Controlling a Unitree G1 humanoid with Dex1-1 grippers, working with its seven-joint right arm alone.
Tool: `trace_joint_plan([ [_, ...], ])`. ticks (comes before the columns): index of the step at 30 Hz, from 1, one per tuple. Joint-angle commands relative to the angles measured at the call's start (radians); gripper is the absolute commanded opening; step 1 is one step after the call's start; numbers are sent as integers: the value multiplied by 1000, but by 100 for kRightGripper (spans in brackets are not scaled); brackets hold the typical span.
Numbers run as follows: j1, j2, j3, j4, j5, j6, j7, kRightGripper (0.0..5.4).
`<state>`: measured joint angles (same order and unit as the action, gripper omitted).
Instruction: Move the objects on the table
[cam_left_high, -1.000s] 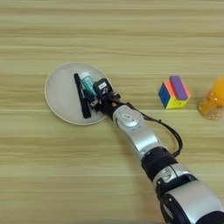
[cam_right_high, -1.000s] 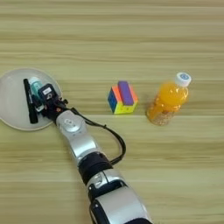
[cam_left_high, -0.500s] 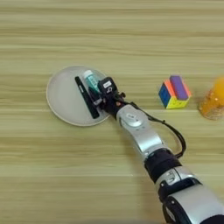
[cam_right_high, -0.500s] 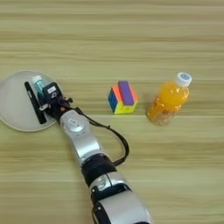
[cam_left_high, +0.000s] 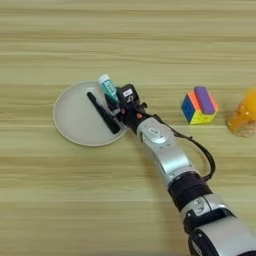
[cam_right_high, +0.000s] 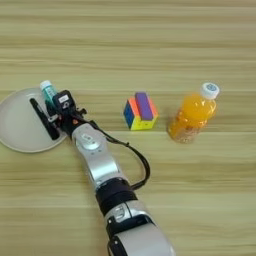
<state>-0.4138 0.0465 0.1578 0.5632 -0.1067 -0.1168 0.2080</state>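
Lying against the fingers (cam_left_high: 116, 102): glue stick (cam_left_high: 107, 86) (on plate (cam_left_high: 75, 125)).

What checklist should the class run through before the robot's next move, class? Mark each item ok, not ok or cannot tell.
1. Right gripper located: at the plate's right rim, beside the glue stick. Ok.
2. Finger state: whether the gripper is holding the glue stick or has let go. Cannot tell.
3. Black pen lies inside the plate, clear of its rim. Ok.
4. Purple block sits on top of the puzzle cube, apart from the arm. Ok.
5. Juice bottle upright, cap on, well clear of the arm. Ok.
6. Glue stick fully on the plate: its cap end is at or past the far rim. Cannot tell.
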Motion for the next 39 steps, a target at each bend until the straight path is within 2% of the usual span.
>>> trace_joint_plan([
  [1, -51, -2, -11, -80, 16, -6, 0, 167],
  [7, -7, -44, -36, -222, 17, 20, -9, 167],
  [14, 91, -138, -110, -421, 29, 85, -13, 167],
  [19, 150, -189, -152, -469, 30, 121, -14, 167],
  [28, 187, -196, -155, -376, 19, 118, -22, 167],
  [39, 157, -197, -137, -193, 4, 80, -42, 167],
])
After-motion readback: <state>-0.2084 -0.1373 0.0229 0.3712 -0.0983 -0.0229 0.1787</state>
